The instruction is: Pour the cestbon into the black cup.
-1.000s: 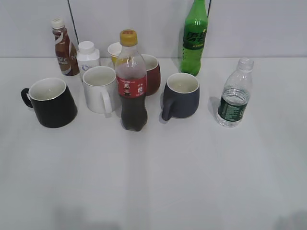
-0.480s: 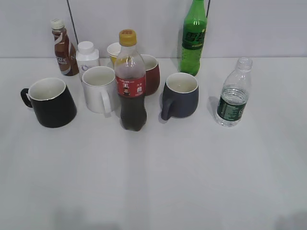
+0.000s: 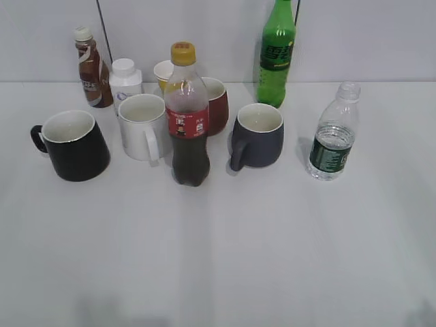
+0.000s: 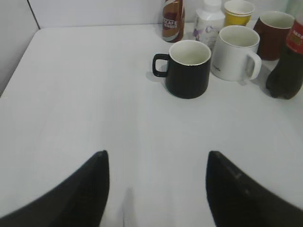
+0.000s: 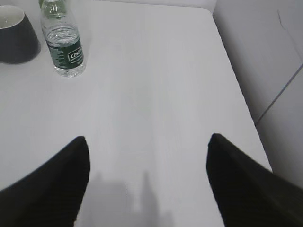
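Observation:
The cestbon (image 3: 333,134), a small clear bottle with a dark green label and a clear cap, stands upright at the right of the table; it also shows in the right wrist view (image 5: 64,42). The black cup (image 3: 73,146), glossy with a white inside, stands at the left with its handle to the left; it also shows in the left wrist view (image 4: 187,69). My left gripper (image 4: 156,158) is open and empty, well short of the black cup. My right gripper (image 5: 147,144) is open and empty, well short of the cestbon. Neither gripper shows in the exterior view.
A cola bottle (image 3: 187,117), a white mug (image 3: 142,127), a dark grey-blue mug (image 3: 256,135), a dark red mug (image 3: 214,105), a yellow cup (image 3: 163,71), a white bottle (image 3: 125,80), a coffee bottle (image 3: 89,68) and a tall green bottle (image 3: 275,54) stand between cup and cestbon. The table's right edge (image 5: 239,90) is near.
None of the objects has moved; the exterior view only shifts slightly.

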You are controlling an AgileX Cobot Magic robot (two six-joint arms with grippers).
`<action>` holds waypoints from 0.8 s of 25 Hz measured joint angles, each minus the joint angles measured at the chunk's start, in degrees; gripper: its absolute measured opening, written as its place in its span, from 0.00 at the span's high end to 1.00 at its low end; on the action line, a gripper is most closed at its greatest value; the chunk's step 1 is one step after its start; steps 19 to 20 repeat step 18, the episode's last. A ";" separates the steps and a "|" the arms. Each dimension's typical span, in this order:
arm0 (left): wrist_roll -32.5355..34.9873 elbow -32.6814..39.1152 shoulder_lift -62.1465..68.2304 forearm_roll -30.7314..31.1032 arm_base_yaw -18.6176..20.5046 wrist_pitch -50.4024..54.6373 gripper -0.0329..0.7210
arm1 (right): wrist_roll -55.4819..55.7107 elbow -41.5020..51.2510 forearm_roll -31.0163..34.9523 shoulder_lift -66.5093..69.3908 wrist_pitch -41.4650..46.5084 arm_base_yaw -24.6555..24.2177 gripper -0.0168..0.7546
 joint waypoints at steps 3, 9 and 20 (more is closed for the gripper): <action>0.00 0.00 0.00 0.00 0.00 0.00 0.34 | 0.00 0.00 0.00 0.00 0.00 -0.06 0.21; 0.00 0.00 0.00 0.00 0.00 0.00 0.40 | 0.00 0.00 0.00 0.00 0.00 -0.06 0.21; 0.00 0.00 0.00 0.00 0.00 0.00 0.47 | -0.06 0.00 0.00 0.00 0.00 -0.06 0.21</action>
